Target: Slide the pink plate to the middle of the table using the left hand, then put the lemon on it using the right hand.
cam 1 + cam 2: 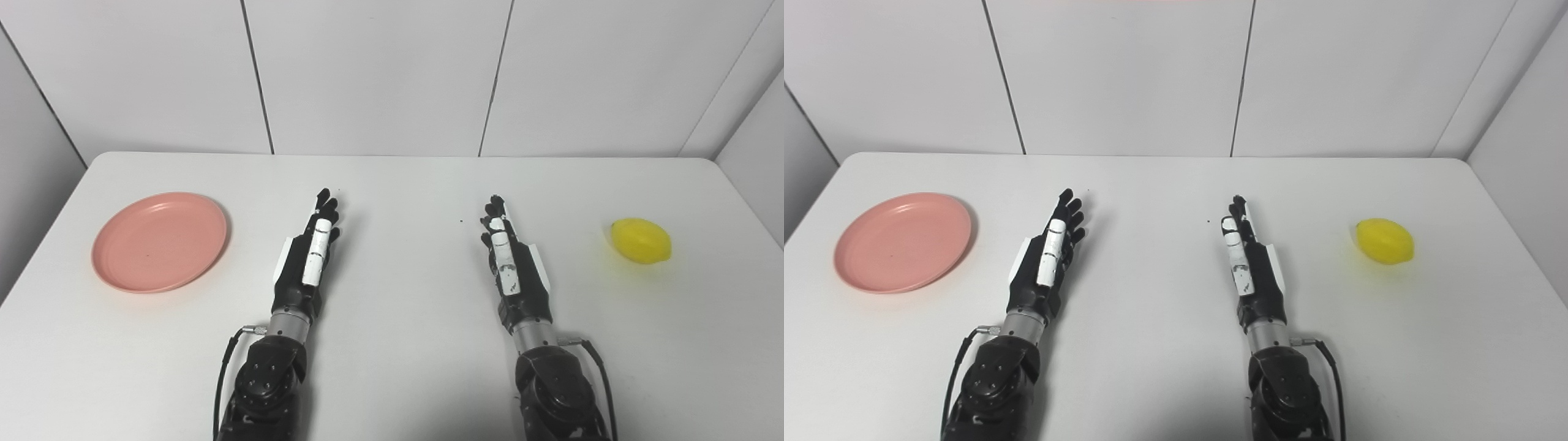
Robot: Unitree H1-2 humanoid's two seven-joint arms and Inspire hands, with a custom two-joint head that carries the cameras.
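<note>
Nearest the camera, two dark forearms are seen entering from the bottom edge, each laid low over the white table (404, 380). The left hand (309, 254) and the right hand (511, 257) are held edge-up, with fingers extended forward and loosely together; nothing is gripped by either. Whether the hands touch the tabletop cannot be told. This symmetric, parallel posture is judged to be a neutral ready pose: each hand is kept on its own side, facing the object assigned to it, with the middle of the table left free between them.

The pink plate (159, 242) is found at the left side of the table, well apart from the left hand and near the left edge. It is round and shallow, with a low raised rim and a matte, salmon-pink surface; nothing is carried on it. The lemon (641, 241) is located at the right side, well apart from the right hand. It is bright yellow, oval, lying on its side.

No step of the task is judged to be begun; the plate slide is due first.
</note>
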